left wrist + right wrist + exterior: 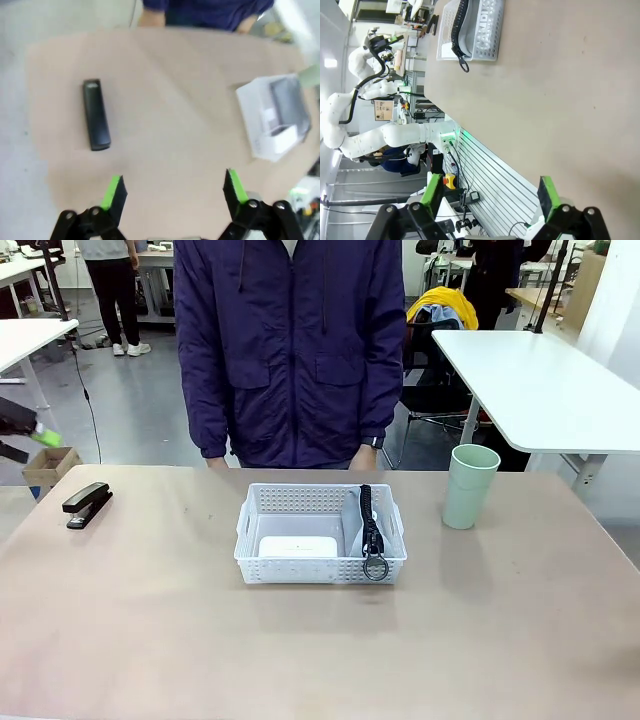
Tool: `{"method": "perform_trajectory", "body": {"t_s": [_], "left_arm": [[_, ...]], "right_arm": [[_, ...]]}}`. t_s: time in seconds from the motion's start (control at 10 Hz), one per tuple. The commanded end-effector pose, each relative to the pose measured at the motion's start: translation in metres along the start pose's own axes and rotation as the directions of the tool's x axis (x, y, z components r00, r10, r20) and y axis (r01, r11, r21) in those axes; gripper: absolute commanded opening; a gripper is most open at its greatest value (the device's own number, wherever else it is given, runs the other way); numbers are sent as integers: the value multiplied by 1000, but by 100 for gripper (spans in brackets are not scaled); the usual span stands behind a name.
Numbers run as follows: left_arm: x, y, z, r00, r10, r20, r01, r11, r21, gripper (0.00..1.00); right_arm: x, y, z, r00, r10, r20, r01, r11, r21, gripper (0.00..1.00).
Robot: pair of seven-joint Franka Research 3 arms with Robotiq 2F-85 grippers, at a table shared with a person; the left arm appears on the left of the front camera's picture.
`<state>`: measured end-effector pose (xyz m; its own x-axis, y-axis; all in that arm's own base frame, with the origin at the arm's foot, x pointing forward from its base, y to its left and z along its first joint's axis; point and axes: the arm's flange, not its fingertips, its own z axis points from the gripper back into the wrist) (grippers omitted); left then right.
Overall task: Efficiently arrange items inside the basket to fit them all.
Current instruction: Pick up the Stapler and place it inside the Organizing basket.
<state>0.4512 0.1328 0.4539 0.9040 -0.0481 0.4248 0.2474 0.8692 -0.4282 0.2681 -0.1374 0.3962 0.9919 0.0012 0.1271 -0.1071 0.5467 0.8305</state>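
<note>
The white lattice basket (255, 540) sits mid-table in front of the person. Inside it, a white box (297, 546) lies on the left and the grey pouch (352, 523) leans on the right, its black strap (371, 520) and metal ring (375, 567) draped over the near rim. A black stapler (87, 504) lies at the table's left and a pale green cup (470, 486) stands on the right. My left gripper (35, 444) hovers off the left edge. It is open (174, 190), high above the stapler (96, 115), with the basket (250, 107) off to one side. My right gripper (491, 195) is open over bare table, far from the basket (487, 37).
A person in a dark jacket (290, 350) stands at the far edge, hands low behind the table. A cardboard box (48, 466) sits on the floor beyond the left corner. White tables (545, 390) stand farther back. The tabletop (320, 650) near me is bare.
</note>
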Motion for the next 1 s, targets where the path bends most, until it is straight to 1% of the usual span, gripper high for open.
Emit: {"method": "perform_trajectory", "body": {"t_s": [0.0, 0.2, 0.3, 0.4, 0.6, 0.7, 0.8, 0.9], "left_arm": [[19, 11, -11, 985, -38, -169, 66, 984, 166, 100], [38, 3, -22, 984, -35, -176, 74, 973, 220, 100], [47, -1, -28, 999, 7, -34, 0, 980, 198, 100], [28, 10, -30, 984, -46, -174, 80, 979, 190, 100], [28, 10, -30, 984, -46, -174, 80, 979, 190, 100], [37, 6, -32, 988, -35, -150, 65, 977, 205, 100], [43, 3, -38, 971, -40, -237, 99, 965, 242, 100], [67, 2, -55, 948, 1, -318, 96, 953, 289, 100]], "right_arm": [[-3, 2, 4, 1000, 0, -5, 0, 1000, -2, 100], [-3, 2, 4, 1000, 0, -5, 0, 1000, -2, 100], [-3, 2, 4, 1000, 0, -5, 0, 1000, -2, 100], [-3, 2, 4, 1000, 0, -5, 0, 1000, -2, 100], [-3, 2, 4, 1000, 0, -5, 0, 1000, -2, 100], [-3, 2, 4, 1000, 0, -5, 0, 1000, -2, 100], [-3, 2, 4, 1000, 0, -5, 0, 1000, -2, 100], [-3, 2, 4, 1000, 0, -5, 0, 1000, -2, 100]]}}
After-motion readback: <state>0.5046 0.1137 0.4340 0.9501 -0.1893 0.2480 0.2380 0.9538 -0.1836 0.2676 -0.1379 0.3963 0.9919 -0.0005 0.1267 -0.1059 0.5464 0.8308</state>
